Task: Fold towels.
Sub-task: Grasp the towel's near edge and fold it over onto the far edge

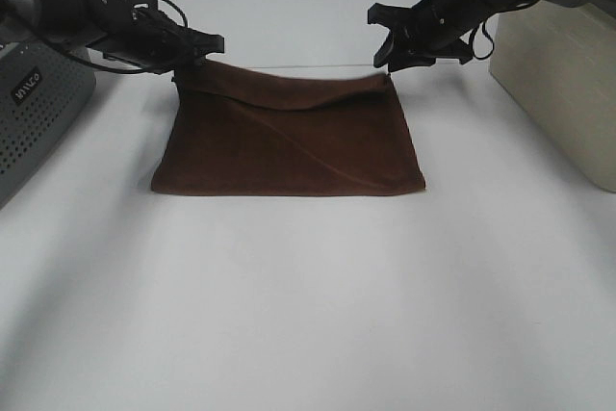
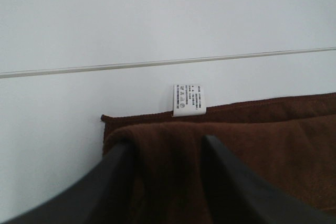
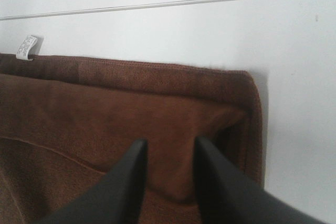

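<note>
At the far edge my left hand [image 1: 195,60] and right hand [image 1: 391,58] are starting to let go of the towel's corners; the towel [image 1: 289,151] is folded once, more folds likely left.

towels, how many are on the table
1: one brown towel folded over on the table, its far corners at the left claw and right claw. A second under it would be hidden.

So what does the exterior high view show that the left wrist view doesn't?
Only exterior high: the whole folded dark reddish-brown terry towel, the right gripper at its far right corner, a grey perforated box and a cream box. Only left wrist: the white printed tag. Both: the towel's far left corner, the left gripper over it, the white table.
</note>
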You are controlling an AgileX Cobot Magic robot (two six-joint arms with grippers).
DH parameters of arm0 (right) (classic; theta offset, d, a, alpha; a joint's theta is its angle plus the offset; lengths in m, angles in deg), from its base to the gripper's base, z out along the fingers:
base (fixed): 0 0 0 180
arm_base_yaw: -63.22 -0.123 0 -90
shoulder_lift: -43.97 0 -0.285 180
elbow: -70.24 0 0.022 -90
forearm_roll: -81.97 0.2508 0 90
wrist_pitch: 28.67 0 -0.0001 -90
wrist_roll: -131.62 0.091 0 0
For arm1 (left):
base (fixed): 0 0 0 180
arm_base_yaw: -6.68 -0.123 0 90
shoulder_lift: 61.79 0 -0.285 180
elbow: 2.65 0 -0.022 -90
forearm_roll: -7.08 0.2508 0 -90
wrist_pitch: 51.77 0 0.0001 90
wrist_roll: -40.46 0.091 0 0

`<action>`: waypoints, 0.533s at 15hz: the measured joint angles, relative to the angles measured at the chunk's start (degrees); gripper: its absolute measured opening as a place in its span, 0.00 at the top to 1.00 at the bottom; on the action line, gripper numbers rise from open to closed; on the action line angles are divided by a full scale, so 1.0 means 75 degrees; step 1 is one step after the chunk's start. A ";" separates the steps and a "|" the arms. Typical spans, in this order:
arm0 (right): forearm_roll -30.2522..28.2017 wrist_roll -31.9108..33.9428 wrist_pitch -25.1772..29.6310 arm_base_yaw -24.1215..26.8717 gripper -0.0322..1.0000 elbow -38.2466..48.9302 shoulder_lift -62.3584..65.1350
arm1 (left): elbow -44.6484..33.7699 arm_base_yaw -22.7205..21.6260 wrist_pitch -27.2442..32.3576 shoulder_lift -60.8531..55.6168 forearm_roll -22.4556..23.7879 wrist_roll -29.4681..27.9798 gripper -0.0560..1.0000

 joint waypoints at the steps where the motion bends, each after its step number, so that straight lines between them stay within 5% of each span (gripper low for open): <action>1: 0.0000 0.0000 0.0000 0.0000 0.52 0.0000 0.0008 | 0.0000 0.0000 -0.0015 0.0000 0.0038 0.0000 0.42; 4: -0.0206 0.0000 0.0382 0.0000 0.36 0.0000 0.0191 | 0.0000 0.0000 0.0336 -0.0229 0.0619 0.0000 0.18; 8: -0.0519 0.0046 0.1879 0.0000 0.34 0.0000 0.0726 | 0.0008 0.0000 0.2345 -0.0626 0.1841 0.0000 0.16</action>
